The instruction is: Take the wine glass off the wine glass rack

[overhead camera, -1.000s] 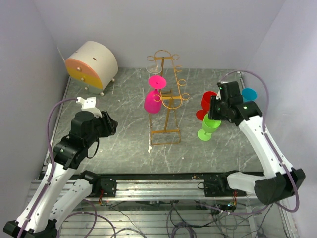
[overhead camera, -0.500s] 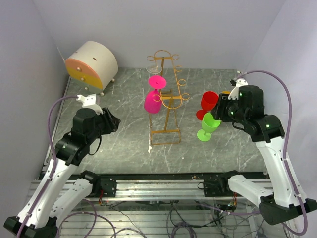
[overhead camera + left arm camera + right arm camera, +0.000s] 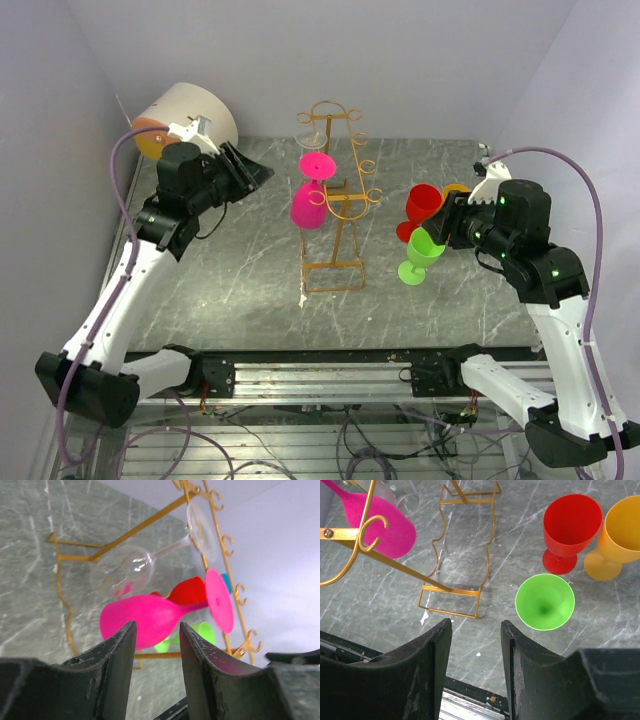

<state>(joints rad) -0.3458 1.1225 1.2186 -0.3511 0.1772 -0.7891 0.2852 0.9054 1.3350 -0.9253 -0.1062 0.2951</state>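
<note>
Wine glass (image 3: 308,205), the pink one, hangs upside down from the wine glass rack (image 3: 145,525). Its foot is hooked up top and its bowl points down at the tabletop (image 3: 240,270), so its long axis runs upright. It sits on the rack's left side, with a clear glass (image 3: 125,570) hung just behind it. The left end effector (image 3: 250,172) is raised to the left of the pink glass, apart from it, aimed at the bowl, fingers spread and empty. The right end effector (image 3: 475,625) hovers released, holding nothing, above a green glass (image 3: 545,601) that stands beside a red glass (image 3: 571,522) and an orange glass (image 3: 620,530).
</note>
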